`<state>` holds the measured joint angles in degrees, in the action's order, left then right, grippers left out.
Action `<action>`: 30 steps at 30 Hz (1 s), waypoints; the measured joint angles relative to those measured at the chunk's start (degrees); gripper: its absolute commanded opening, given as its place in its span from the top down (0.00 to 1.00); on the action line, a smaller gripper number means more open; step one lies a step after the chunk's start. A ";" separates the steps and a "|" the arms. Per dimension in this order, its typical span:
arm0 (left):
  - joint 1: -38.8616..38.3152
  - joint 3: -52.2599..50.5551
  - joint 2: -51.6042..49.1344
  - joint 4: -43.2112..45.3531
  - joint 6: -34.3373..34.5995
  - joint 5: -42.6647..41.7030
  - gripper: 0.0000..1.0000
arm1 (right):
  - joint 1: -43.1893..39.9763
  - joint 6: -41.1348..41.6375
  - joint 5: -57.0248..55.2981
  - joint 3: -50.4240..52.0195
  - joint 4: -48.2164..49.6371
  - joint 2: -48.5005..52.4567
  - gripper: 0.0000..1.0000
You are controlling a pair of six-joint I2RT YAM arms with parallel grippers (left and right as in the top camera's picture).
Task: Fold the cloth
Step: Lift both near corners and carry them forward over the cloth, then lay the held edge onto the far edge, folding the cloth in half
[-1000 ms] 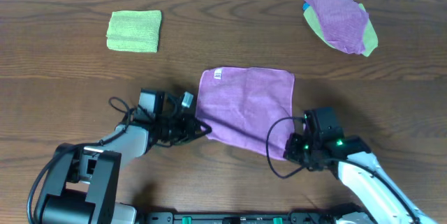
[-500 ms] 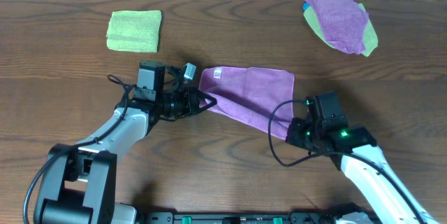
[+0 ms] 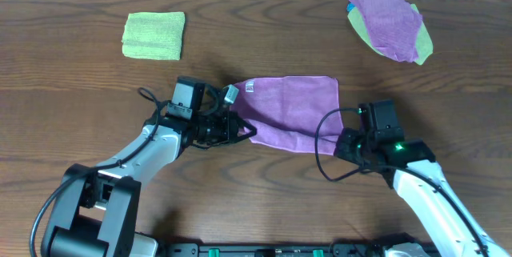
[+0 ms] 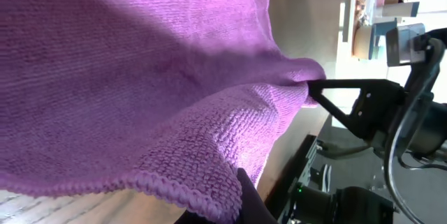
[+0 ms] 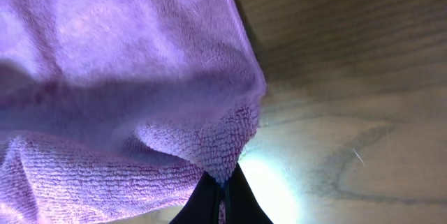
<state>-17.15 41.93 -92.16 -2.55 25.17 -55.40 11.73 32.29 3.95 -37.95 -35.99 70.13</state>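
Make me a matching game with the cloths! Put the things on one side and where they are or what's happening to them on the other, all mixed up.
Things:
1 cloth
2 green cloth
3 cloth pile
4 tag

Clues:
A heaped, far right
B small, white, on a cloth's corner
C pinched by the left gripper and right gripper
D folded, far left

Pairs: 1-C, 2-D, 3-A, 4-B
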 measured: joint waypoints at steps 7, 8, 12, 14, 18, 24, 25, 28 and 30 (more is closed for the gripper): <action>0.00 0.07 0.00 0.09 -0.02 1.42 0.94 | -0.68 -0.48 0.57 -0.20 3.50 0.00 0.98; 0.02 0.22 0.00 0.07 -0.02 1.70 0.94 | -0.68 -0.52 0.74 -0.24 4.31 0.00 0.98; 0.68 1.95 0.00 0.04 -0.15 2.49 0.94 | -0.68 -0.76 1.75 -0.37 7.13 0.00 0.98; 1.42 3.23 0.00 0.09 -0.17 3.41 0.94 | -0.68 -0.83 2.32 -0.39 8.48 0.13 0.99; 2.84 4.31 0.00 0.24 -1.29 5.73 0.94 | -0.68 -1.14 3.74 -0.66 12.11 2.25 0.99; 3.98 4.31 0.00 0.24 -3.17 9.05 0.94 | -0.68 -2.27 4.90 -4.22 13.09 8.59 0.98; 4.04 4.31 0.00 0.26 -3.26 9.44 0.94 | -0.68 -2.56 5.01 -5.18 13.00 9.49 0.99; 4.15 4.31 0.00 0.24 -3.85 10.95 0.94 | -0.68 -3.65 5.25 -8.74 12.94 12.46 0.99; 4.20 4.31 0.00 0.28 -4.09 12.00 0.94 | -0.68 -4.35 5.27 -10.45 13.00 14.05 0.99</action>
<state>-12.95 46.24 -92.16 -2.26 21.08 -43.40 11.05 27.94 9.21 -48.40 -22.98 84.18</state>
